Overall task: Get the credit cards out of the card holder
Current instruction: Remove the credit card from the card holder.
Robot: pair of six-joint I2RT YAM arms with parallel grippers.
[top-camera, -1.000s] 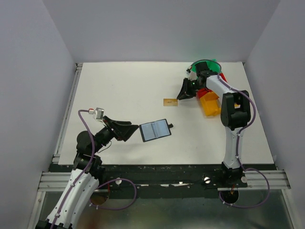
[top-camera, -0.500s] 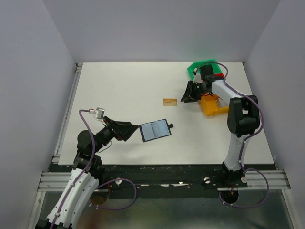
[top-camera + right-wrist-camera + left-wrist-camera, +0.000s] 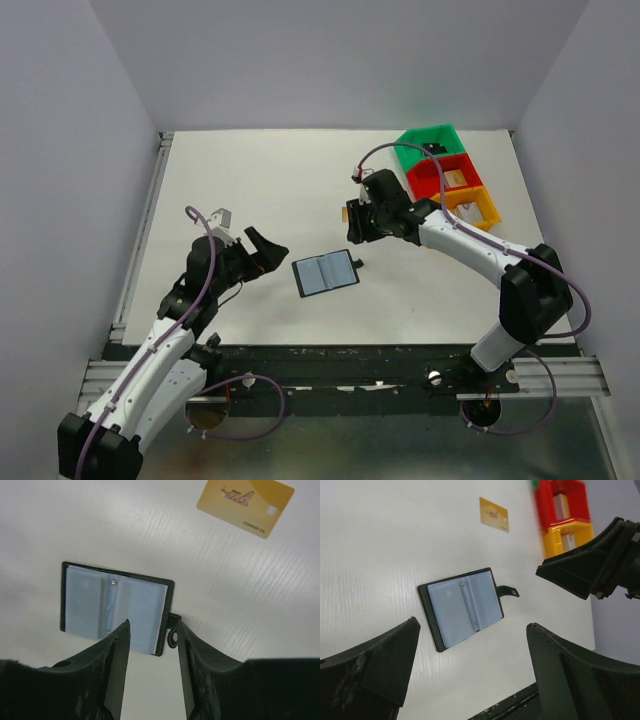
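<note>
Near right claw (image 3: 152, 624), card holder (image 3: 92, 602).

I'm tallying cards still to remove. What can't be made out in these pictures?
Card holder pockets: frosted blue-grey in every view, contents unreadable; right fingers cover its near edge in the right wrist view.
Gold card: mostly under those fingers from the top; corner cut off in the right wrist view.
Coloured bins: contents too small from the top, blurred in the left wrist view.

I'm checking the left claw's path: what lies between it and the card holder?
Nothing but bare table between the open left claw and the card holder; the top view shows it, and the left wrist view agrees.
</note>
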